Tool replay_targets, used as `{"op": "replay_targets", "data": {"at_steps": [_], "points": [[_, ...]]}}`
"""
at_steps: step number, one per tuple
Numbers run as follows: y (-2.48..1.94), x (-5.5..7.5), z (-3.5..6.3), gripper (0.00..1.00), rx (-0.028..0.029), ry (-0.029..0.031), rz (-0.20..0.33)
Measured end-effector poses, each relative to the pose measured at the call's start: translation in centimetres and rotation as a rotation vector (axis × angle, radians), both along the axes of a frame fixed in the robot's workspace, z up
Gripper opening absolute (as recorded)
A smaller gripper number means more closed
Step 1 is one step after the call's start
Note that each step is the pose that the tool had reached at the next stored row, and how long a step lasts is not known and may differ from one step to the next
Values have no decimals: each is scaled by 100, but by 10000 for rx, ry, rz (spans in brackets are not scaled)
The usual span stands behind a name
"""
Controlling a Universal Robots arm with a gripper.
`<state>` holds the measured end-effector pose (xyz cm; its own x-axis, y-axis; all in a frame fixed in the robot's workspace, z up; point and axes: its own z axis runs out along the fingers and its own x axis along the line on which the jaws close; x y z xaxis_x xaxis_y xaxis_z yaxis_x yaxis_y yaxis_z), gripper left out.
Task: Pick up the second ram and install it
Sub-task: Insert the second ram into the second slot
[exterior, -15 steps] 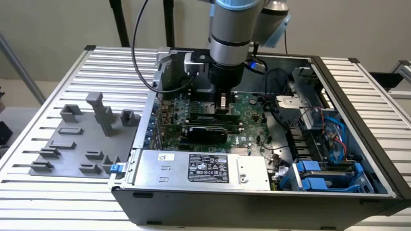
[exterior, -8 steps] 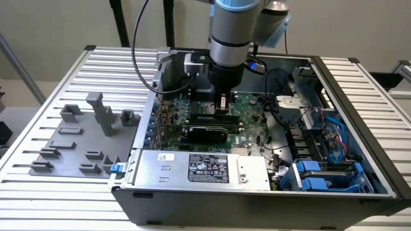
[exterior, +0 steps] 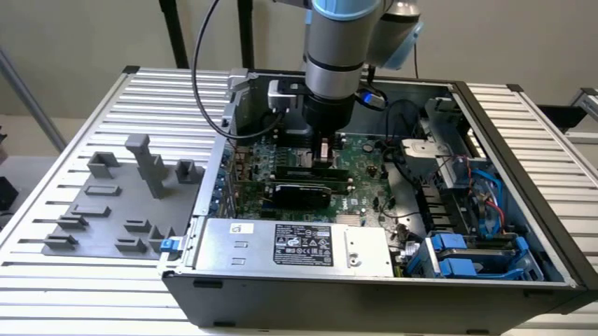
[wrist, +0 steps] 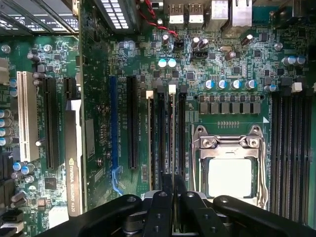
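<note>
The gripper (wrist: 173, 190) hangs low over the green motherboard (wrist: 237, 64) of an open computer case (exterior: 523, 140), its black, glossy fingers (wrist: 159, 210) drawn narrow with only a thin slit between them. In that slit the wrist view shows a thin edge running straight on into the row of long black memory slots (wrist: 165, 133); this appears to be the second ram (wrist: 172, 143), seen edge-on and standing in or just above one slot, with white latch tabs (wrist: 172, 89) at the slots' far ends (whether it is fully seated I cannot tell). The wrist view also gives the board's fine texture: round silver-topped capacitors, a square metal processor socket (wrist: 229, 163) with a pale plate in its frame just beside the slots, a further bank of black slots (wrist: 291, 148) beyond it, a white expansion slot (wrist: 24, 116) and a dark graphics card (wrist: 74, 158) with pale lettering. The exterior view shows instead the smooth grey cylindrical arm (exterior: 341, 49) reaching down into the case, the ribbed metal table (exterior: 94, 105), a matt grey plastic holder tray (exterior: 103, 210) with upright blocks on the exterior view's left, a silver power supply (exterior: 290, 245) bearing a black label, and blue drive brackets (exterior: 458, 255) at the near corner on the exterior view's right.
</note>
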<state>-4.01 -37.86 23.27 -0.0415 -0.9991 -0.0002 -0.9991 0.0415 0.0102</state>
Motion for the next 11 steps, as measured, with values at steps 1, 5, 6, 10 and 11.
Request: {"op": "replay_targets", "data": {"at_steps": [1, 5, 6, 10, 11], "points": [[0, 0, -2, 0, 3, 0, 5], [0, 0, -12, 0, 37, -6, 26], [1, 1, -14, 0, 51, -8, 27], [0, 0, -22, 0, 77, -18, 28], [-1, 0, -24, 0, 78, -21, 28]]}}
